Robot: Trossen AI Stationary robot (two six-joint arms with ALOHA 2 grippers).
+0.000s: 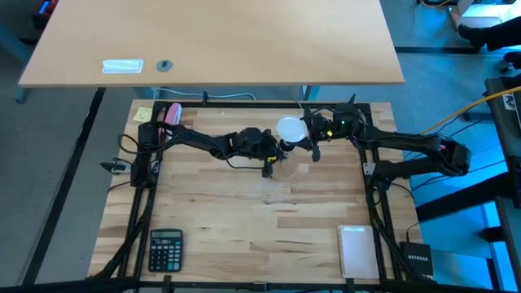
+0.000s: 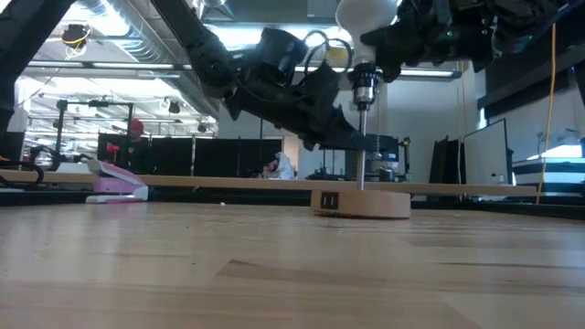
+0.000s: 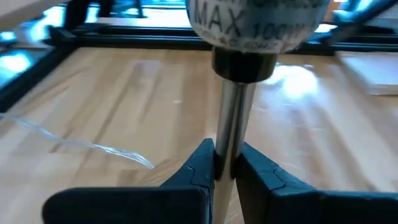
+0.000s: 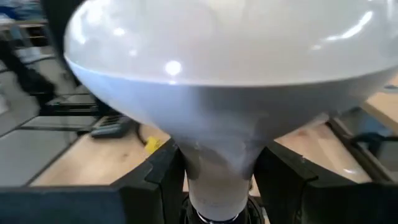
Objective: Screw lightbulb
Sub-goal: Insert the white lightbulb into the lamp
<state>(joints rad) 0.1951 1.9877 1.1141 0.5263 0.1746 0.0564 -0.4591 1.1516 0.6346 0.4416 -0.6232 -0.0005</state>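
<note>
The white globe-shaped lightbulb (image 2: 366,14) stands upright on top of the lamp's socket (image 2: 364,84). The socket sits on a thin metal stem (image 2: 363,160) that rises from a round wooden disc (image 2: 361,203) on the table. My left gripper (image 3: 225,158) is shut on the stem below the socket, which is marked "MAX 100W" (image 3: 255,25). My right gripper (image 4: 217,180) is shut on the bulb (image 4: 217,62). In the high view the bulb (image 1: 289,129) sits between my left gripper (image 1: 267,155) and my right gripper (image 1: 308,130). My left gripper pinches the metal stem (image 3: 227,134) between its two fingers, partway below the socket. The fingers slant down from the table's left and lie across the upright stem. The lamp's wooden disc rests on the table. My right gripper pinches the bulb's narrow neck (image 4: 217,155) between its two fingers, just under the globe. It comes in from the table's right, about level. The bulb stands upright, globe up, over the socket.
A calculator (image 1: 165,248) lies at the near left and a white notepad (image 1: 356,248) at the near right. A pink object (image 1: 171,114) and a yellow note (image 1: 143,114) lie at the far left. A clear cord (image 3: 93,146) trails across the wood.
</note>
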